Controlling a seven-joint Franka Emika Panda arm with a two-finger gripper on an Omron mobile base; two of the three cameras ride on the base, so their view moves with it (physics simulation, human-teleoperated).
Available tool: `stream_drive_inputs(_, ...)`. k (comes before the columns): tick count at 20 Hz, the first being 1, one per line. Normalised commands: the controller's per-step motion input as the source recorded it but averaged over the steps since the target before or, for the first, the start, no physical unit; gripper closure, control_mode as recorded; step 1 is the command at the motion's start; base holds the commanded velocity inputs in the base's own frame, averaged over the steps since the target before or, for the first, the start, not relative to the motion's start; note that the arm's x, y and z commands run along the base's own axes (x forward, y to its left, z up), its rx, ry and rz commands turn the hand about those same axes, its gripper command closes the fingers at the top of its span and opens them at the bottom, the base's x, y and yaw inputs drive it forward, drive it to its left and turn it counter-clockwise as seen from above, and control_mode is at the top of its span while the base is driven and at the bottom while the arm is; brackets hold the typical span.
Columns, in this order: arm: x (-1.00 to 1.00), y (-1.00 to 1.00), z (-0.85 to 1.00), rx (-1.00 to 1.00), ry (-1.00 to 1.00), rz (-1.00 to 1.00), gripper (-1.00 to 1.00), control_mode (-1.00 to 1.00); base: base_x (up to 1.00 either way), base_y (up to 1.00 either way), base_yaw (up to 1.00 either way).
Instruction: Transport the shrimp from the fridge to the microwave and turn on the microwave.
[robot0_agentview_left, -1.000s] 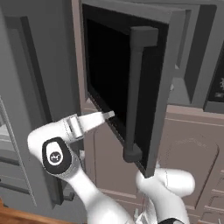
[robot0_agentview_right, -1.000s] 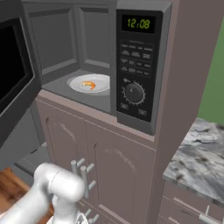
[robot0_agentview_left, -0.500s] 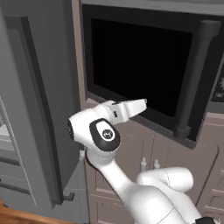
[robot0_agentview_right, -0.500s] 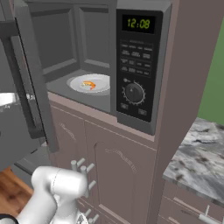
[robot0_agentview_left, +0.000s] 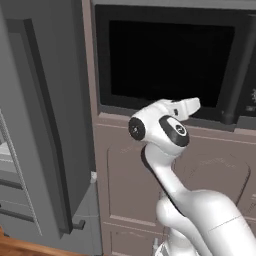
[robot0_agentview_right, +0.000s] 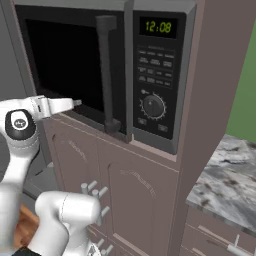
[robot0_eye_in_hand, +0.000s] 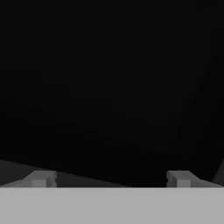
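Note:
The microwave (robot0_agentview_left: 170, 60) has its door almost shut, and the black glass window (robot0_agentview_right: 65, 55) hides the shrimp and the plate inside. Its dark bar handle (robot0_agentview_right: 106, 70) runs down the door's right side. My gripper (robot0_agentview_right: 76, 103) sits at the lower part of the door glass, low in front of the window (robot0_agentview_left: 195, 104). In the hand view the gripper (robot0_eye_in_hand: 109, 179) faces black glass with its fingertips (robot0_eye_in_hand: 41, 178) wide apart and nothing between them. The fridge (robot0_agentview_left: 45, 125) stands to the left with its grey door swung open.
The control panel (robot0_agentview_right: 155, 75) with a clock display (robot0_agentview_right: 157, 26) and a round dial (robot0_agentview_right: 152, 106) is right of the door. Brown cabinet doors (robot0_agentview_right: 135, 200) sit below. A marble counter (robot0_agentview_right: 225, 175) lies at the right. Fridge shelves (robot0_agentview_left: 7, 160) show at far left.
The microwave door has swung from wide open to almost shut, with my hand following it toward the window. The shrimp on its white plate is now hidden behind the glass.

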Motion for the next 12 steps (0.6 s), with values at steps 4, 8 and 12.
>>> stream_drive_inputs(4,0.59,-0.81,0.06,0.13,0.00,0.22,-1.00,-1.00,0.00,0.00,0.00)
stream_drive_inputs(8,0.40,-0.54,0.00,0.07,0.00,0.19,-1.00,-1.00,0.00,0.00,0.00)
stream_drive_inputs(12,0.18,-0.19,0.10,0.03,0.04,0.09,-1.00,-1.00,0.00,0.00,0.00)
